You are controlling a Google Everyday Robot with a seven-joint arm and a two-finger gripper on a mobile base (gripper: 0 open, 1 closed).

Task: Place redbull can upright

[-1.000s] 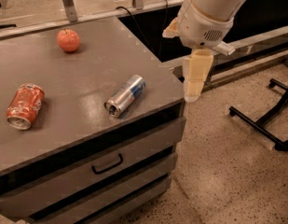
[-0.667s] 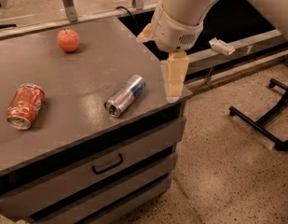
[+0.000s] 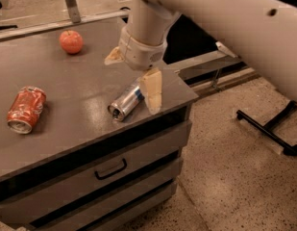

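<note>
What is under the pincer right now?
The redbull can lies on its side on the grey cabinet top, below the pincer near the top's right edge. The pincer covers the can's far end, so that part cannot be seen.

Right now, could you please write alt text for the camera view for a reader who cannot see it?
The robot's gripper hangs over the right end of a redbull can lying on its side near the front right corner of a grey drawer cabinet. Further left lies a crushed red-orange soda can, and a round red fruit sits at the back.
</note>
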